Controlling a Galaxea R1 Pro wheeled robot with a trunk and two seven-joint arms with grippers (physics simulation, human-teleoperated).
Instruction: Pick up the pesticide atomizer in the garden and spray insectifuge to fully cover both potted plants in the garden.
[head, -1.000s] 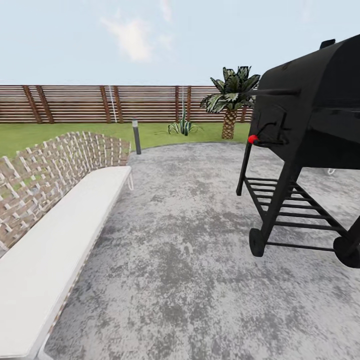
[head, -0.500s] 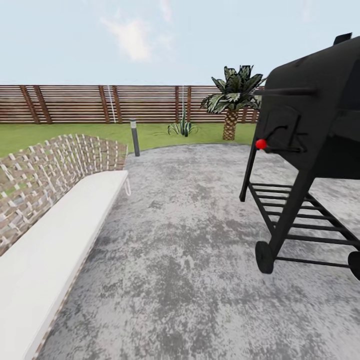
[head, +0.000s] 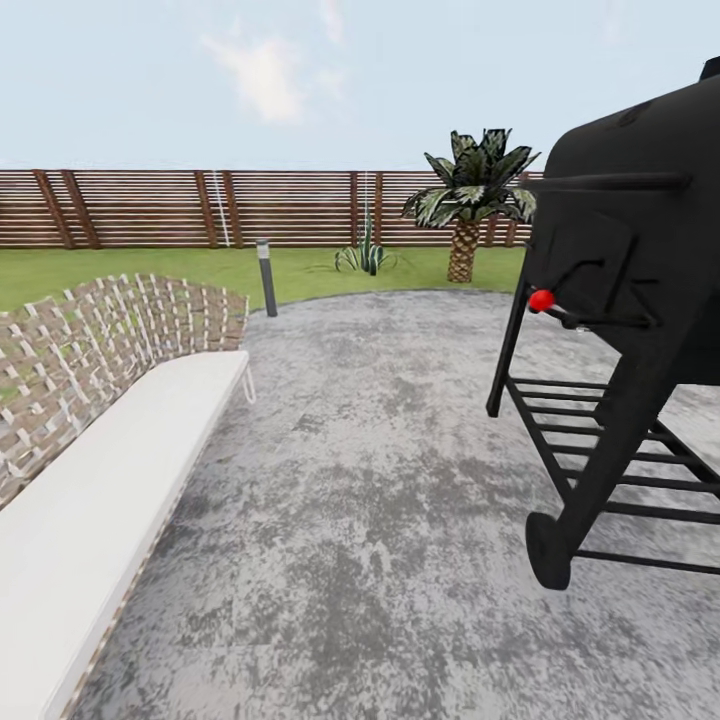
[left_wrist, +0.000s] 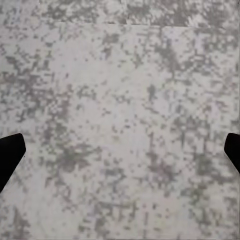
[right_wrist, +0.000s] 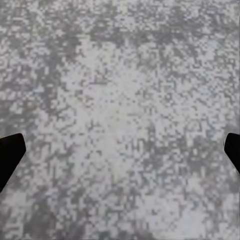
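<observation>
- Head view: we cross the round grey patio (head: 380, 520), a woven bench (head: 110, 440) on one flank and a black grill (head: 640, 300) on the other. The lawn (head: 120, 268), a lamp post (head: 266, 277), a palm (head: 466, 200) and the slatted fence (head: 200, 208) lie ahead. No spray bottle or little grey pots can be made out from here, so which way the bottle lies, its long axis and the nearer arm stay unsettled.
- Left wrist view: our left gripper (left_wrist: 120, 155) hangs released, dark fingertips (left_wrist: 10, 152) wide apart, nothing but speckled paving between the jaws.
- Right wrist view: our right gripper (right_wrist: 120, 155) likewise spread and empty over paving.
</observation>
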